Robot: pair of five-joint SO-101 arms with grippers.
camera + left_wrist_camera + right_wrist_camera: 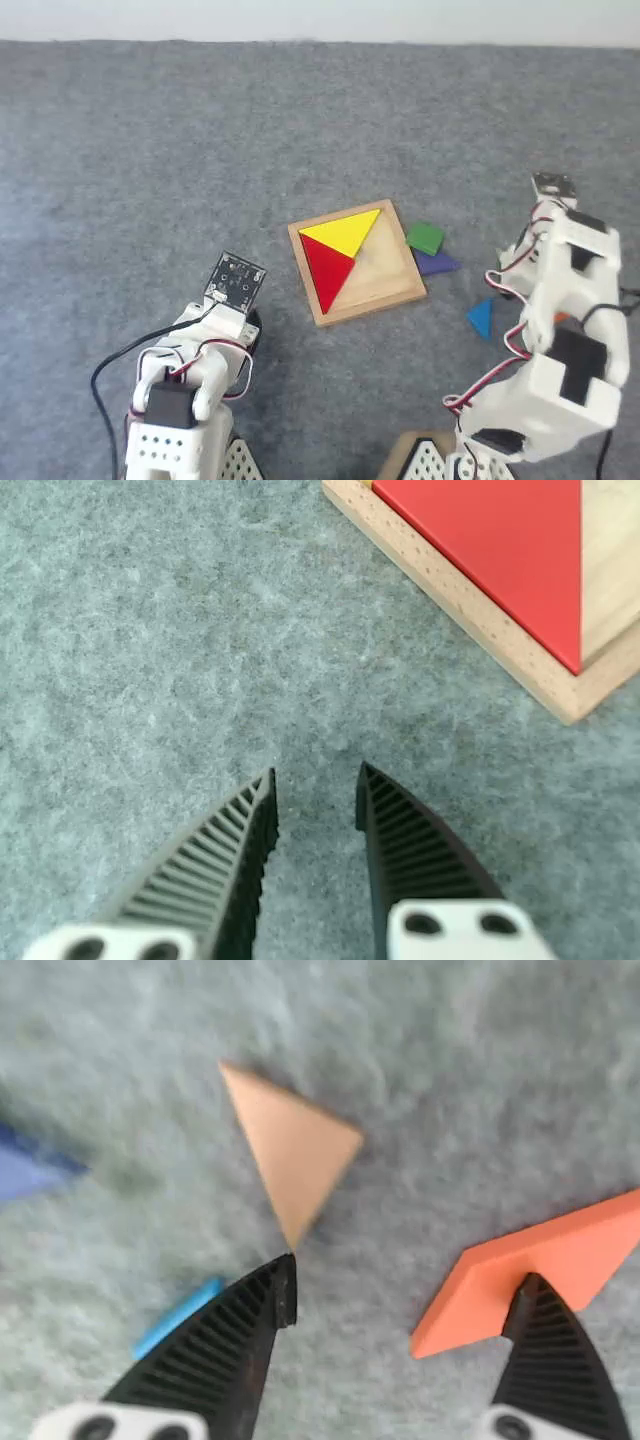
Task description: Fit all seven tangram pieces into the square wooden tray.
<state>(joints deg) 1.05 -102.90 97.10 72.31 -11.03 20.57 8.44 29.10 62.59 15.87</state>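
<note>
1. My left gripper [315, 780] hangs near the tray [368, 308] corner, fingers slightly apart, holding nothing.
2. My right gripper [407, 1282] is spread wide and empty, between a tan triangle [290, 1145] and an orange piece [545, 1255].
3. The yellow triangle [343, 232] and red triangle [328, 270] lie in the tray. The green square [425, 238], purple piece [436, 263] and blue triangle [481, 318] lie outside it.
</note>
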